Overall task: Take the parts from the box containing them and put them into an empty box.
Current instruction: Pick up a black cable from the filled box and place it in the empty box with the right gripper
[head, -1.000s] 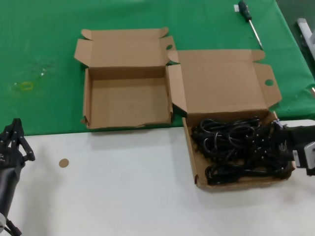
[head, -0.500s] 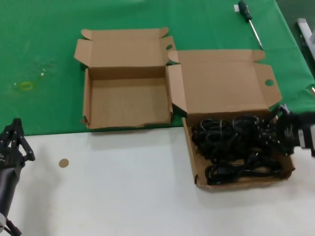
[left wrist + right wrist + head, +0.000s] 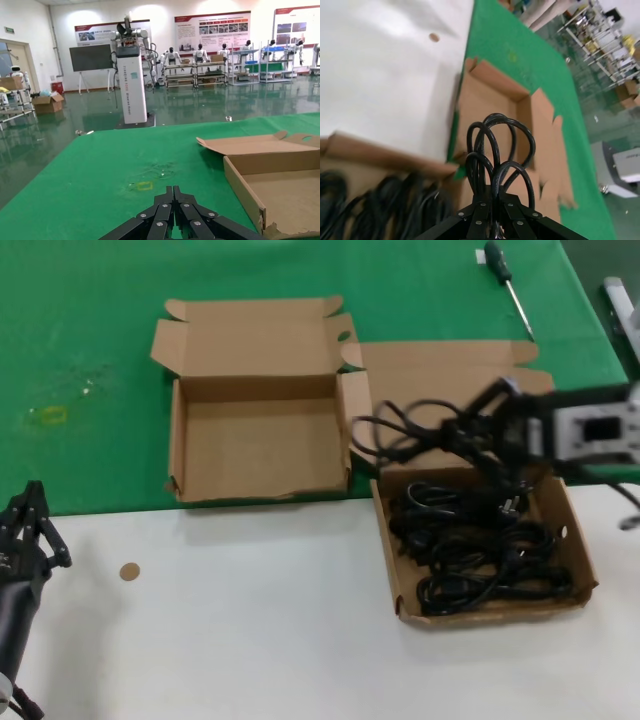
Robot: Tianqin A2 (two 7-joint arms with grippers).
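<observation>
- The empty box (image 3: 258, 445) had nothing in it yet, so no cord had been put there.
- The box containing them (image 3: 482, 560) held a pile of black parts (image 3: 470, 555), so I think most of the job was left to do.
- One cord (image 3: 400, 430) was up in the air, above the back of the full box and its lid, close to the wall it shares with the empty box.
- The right gripper (image 3: 470, 435) was pinching that cord. In the right wrist view its fingers (image 3: 479, 216) were pressed together around the cord's loops (image 3: 495, 150), which stuck out past the tips toward the empty box.
- The left gripper (image 3: 25, 525) waited far away at the near left edge of the white table (image 3: 240, 610), holding nothing, its fingers (image 3: 162, 215) pressed together.
</observation>
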